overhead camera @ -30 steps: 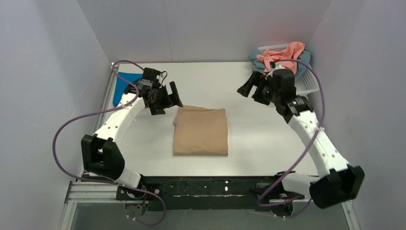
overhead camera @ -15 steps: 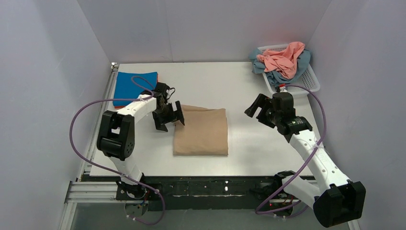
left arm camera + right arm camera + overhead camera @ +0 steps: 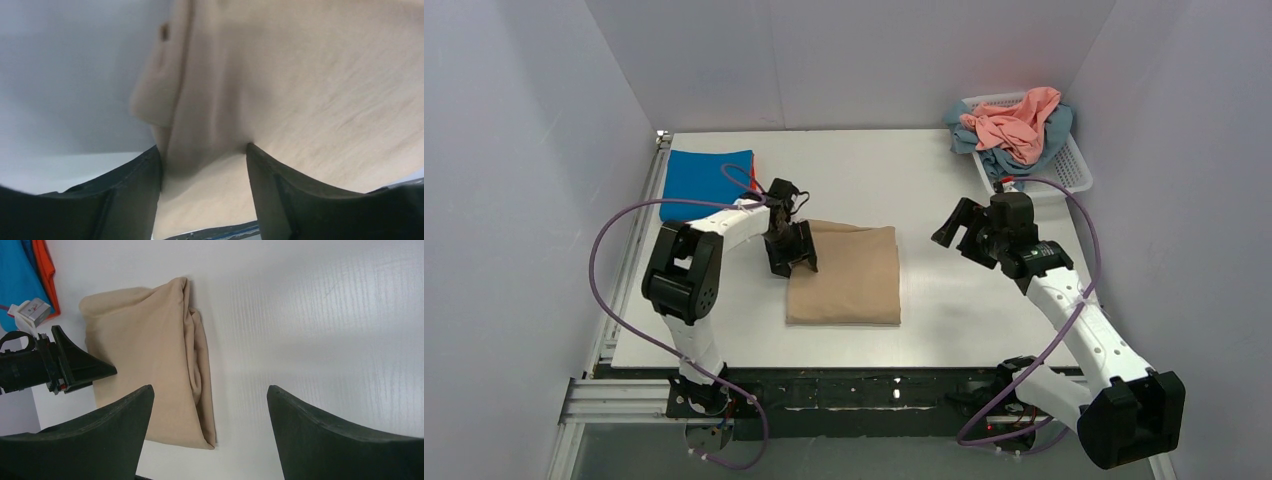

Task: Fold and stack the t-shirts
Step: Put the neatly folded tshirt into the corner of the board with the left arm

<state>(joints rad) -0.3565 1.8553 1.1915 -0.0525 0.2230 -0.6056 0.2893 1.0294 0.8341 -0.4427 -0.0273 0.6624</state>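
The tan t-shirt lies folded in a rectangle at the table's middle. My left gripper is down on its left edge. In the left wrist view both black fingers press into the tan t-shirt, and the left gripper is still open around a bunched ridge of it. My right gripper hovers open to the right of the shirt. The right gripper holds nothing and faces the tan t-shirt. A folded blue t-shirt lies at the back left, with an orange-red t-shirt under it.
A white lattice basket at the back right holds a crumpled salmon-pink t-shirt over a teal-blue t-shirt. White walls enclose the table on three sides. Purple cables loop off both arms.
My left gripper came down from the back left onto the tan shirt's left edge, and its jaws narrowed around the fabric. My right arm drew back from the basket toward the table's middle.
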